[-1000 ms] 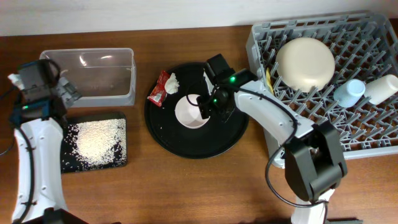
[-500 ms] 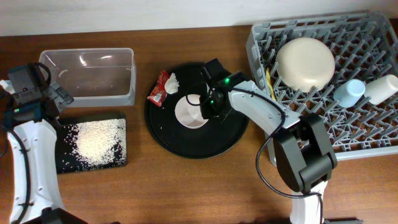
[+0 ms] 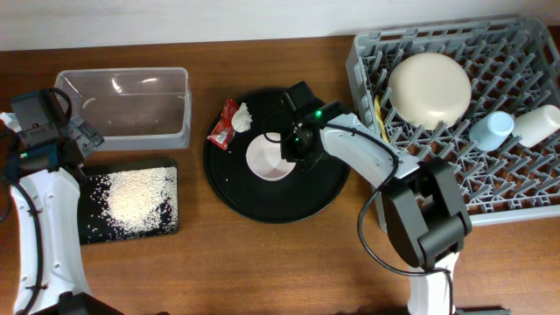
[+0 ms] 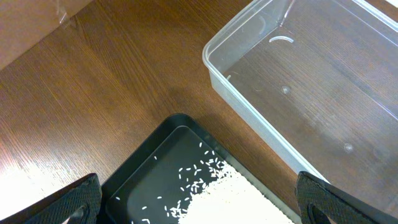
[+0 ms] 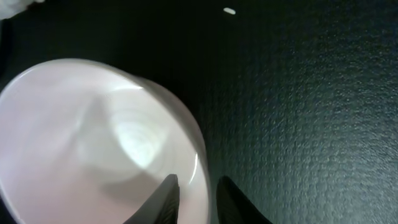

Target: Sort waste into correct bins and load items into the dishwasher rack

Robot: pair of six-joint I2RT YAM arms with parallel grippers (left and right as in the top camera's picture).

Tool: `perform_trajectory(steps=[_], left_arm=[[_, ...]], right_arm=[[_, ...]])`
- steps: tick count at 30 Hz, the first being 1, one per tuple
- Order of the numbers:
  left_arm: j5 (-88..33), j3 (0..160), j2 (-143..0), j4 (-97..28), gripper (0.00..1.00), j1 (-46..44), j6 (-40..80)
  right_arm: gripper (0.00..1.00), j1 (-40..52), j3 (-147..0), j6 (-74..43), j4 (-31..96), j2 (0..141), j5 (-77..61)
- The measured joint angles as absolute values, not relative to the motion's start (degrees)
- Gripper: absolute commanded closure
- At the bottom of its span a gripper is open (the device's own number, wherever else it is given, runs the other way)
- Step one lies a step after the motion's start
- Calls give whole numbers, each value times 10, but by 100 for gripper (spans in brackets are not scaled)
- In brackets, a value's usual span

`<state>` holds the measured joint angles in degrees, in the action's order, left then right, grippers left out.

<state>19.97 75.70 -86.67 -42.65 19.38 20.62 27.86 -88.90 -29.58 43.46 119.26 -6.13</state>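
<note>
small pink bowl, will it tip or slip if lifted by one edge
It would probably tilt: the right hand straddles only one side of the rim of the small pink bowl with the white inside, so its weight would hang off that pinch. The glossy inner wall reflects light, so it may slip. It looks rigid, unlikely to flex.

The left arm stood raised, left gripper [image 4: 199, 204] spread wide and holding nothing. The right arm reached leftward, right gripper [image 5: 198, 198] closing on the small pink bowl [image 3: 268, 159] at its rim.
</note>
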Motion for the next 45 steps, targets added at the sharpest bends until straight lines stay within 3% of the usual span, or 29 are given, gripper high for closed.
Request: perform_trajectory(steps=[2,4,14,22,31,38,45], left_arm=[[200,757,-867,-427,1,194,206],[200,757,-867,-427,1,194,206],[200,757,-867,-427,1,194,206],[200,757,-867,-427,1,194,206],[200,757,-867,-427,1,194,206],[200,757,-867,-427,1,194,206],[200,757,-867,-427,1,194,206]], right_arm=[[92,279,-889,-299,434,1202,-59],[96,279,-889,-302,434,1205,-58],[96,269,-936,-246,513,1200,-6],[96,267,-1093,-178,657,1164,130],[96,231,-1204,41,677,1140,441],[96,93,-1204,266,599,1140,500],[96,3,-1204,408,551,1140,511]])
